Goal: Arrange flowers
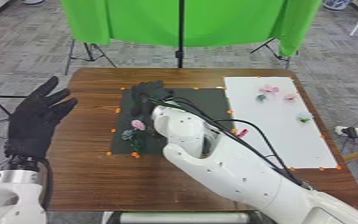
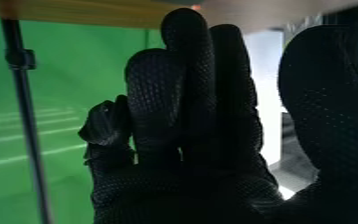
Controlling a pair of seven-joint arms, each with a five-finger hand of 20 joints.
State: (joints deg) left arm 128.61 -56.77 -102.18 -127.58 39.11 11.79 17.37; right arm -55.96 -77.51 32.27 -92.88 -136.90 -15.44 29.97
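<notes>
Left hand [image 1: 35, 120] raised beside worktop [image 1: 87, 175], fingers spread; probably parked to give the right arm room. Pink flower [image 1: 138, 124] and blue-grey flower [image 1: 128, 134] lie close on dark mat [image 1: 211, 95], perhaps one grouping. Right hand [image 1: 149, 94] above mat, fingers partly curled, pinching nothing. Pink blooms [image 1: 269, 89] on white sheet [image 1: 282, 145], presumably for easy picking.

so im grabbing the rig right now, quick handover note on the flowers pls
Left hand: open, raised by the table's left edge.
Right hand: partly closed, empty, over the far part of the dark mat.
Dark mat: pink bloom, blue-grey bloom, green leaves, close together.
White sheet: pink flowers, pale flower, small red item.
Done: flowers lie on both surfaces; target layout unclear.
Left: probably more placing.
</notes>
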